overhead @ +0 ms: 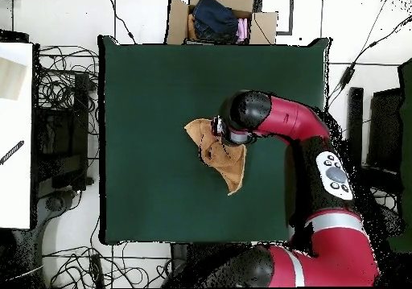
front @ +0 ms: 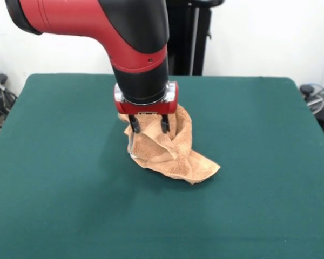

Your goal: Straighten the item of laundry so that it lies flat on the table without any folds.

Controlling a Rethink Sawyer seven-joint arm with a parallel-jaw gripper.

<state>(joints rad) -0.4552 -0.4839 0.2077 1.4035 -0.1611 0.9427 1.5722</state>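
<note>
The orange-tan towel (front: 175, 156) lies crumpled in a raised heap near the middle of the dark green table (front: 54, 162). One corner trails out flat toward the front right. My gripper (front: 148, 127) points down at a slight tilt onto the top left of the heap. Its two fingers stand apart, open, with towel cloth between and behind them, and a fold rises beside the gripper's right side. In the overhead view the towel (overhead: 229, 163) shows as a folded, pointed shape partly under the gripper (overhead: 219, 130) on the table (overhead: 145, 84). The label is hidden.
A cardboard box with dark clothes (overhead: 217, 18) stands beyond the table's far edge in the overhead view. Cables and equipment (overhead: 60, 133) lie on the floor at the left. The robot's pedestal (front: 189, 38) stands behind the table.
</note>
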